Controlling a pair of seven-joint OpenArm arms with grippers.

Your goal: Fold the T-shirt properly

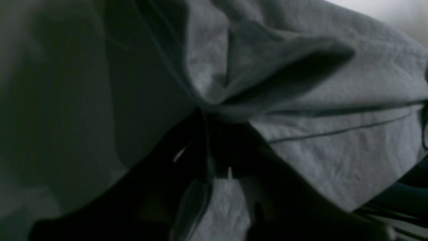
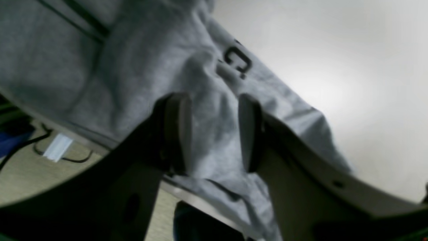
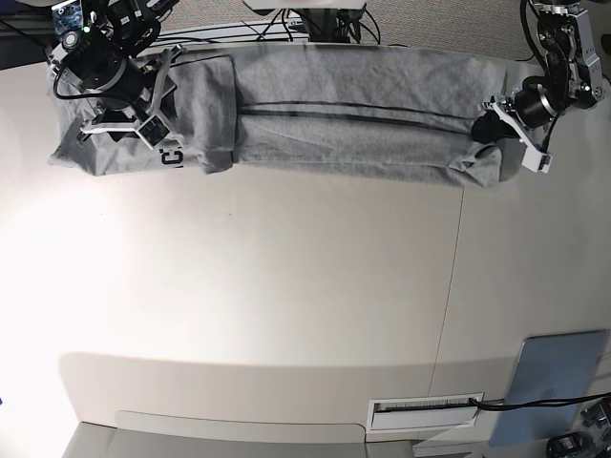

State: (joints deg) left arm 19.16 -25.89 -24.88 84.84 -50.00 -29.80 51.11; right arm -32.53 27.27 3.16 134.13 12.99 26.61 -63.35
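Pinching the heather-grey cotton T-shirt (image 3: 363,76), stretched from ten to two o'clock, my left black hand (image 1: 214,134) could drag its layers askew if lifted unevenly; my right hand (image 2: 214,100) gapes.

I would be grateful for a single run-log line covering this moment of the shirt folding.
left gripper: closed on T-shirt end | right gripper: open over T-shirt | fold: unfinished
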